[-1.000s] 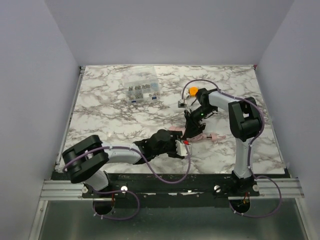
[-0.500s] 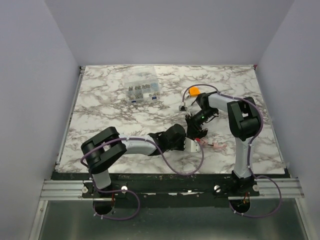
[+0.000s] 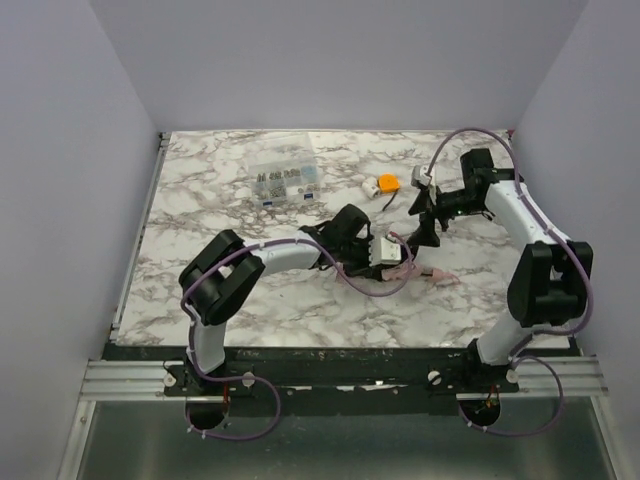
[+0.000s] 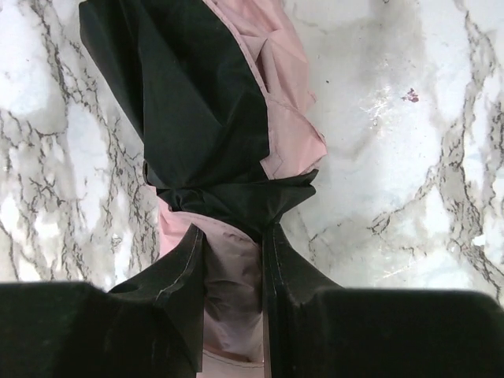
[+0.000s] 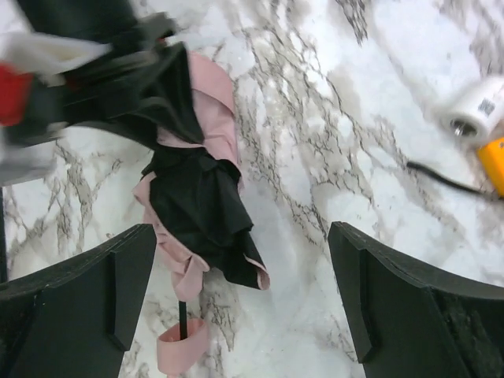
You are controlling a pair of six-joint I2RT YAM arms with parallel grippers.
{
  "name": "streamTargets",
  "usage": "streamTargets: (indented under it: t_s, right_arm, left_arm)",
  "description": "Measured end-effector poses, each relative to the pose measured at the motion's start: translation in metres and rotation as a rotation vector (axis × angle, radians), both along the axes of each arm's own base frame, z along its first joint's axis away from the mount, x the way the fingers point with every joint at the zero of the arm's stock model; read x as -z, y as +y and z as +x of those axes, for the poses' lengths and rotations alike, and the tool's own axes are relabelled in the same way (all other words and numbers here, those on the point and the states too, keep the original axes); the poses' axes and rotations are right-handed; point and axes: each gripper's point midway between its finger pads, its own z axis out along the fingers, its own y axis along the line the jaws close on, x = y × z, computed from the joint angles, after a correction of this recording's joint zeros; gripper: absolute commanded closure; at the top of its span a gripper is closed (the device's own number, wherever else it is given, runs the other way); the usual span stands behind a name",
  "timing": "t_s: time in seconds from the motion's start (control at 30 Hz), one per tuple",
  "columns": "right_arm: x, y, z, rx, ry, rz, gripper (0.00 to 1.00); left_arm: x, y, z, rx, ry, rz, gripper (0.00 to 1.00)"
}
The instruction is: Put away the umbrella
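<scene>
Pink-and-black umbrella [image 4: 213, 142] lies centre-frame, its fabric clamped in left gripper [image 4: 233, 260] at bottom edge; right gripper [image 5: 240, 260] hangs spread wide above it.

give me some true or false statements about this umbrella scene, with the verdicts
1. The left jaws are closed on the umbrella fabric. True.
2. The right jaws clamp the umbrella too. False: they stand wide open, apart from it.
3. The umbrella is spread in a wide canopy. False: it lies bunched up on the marble table.
4. An orange-and-white gadget lies on the table, farther from the arm bases than the umbrella. True.
</scene>
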Motion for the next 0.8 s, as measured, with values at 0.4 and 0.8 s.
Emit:
streamTargets:
  t_s: [0.4,0.8]
  right_arm:
    - [0.015,0.005,-0.066,-0.305,-0.411,0.038,0.00]
    - [0.084,0.046,-0.072,-0.427,-0.622,-0.159,0.01]
  left_arm:
    - [-0.006,-0.003,0.008,-0.004,0.290,0.008,1.00]
    - [-0.004,-0.010,0.001,-0.073,0.530,-0.016,1.00]
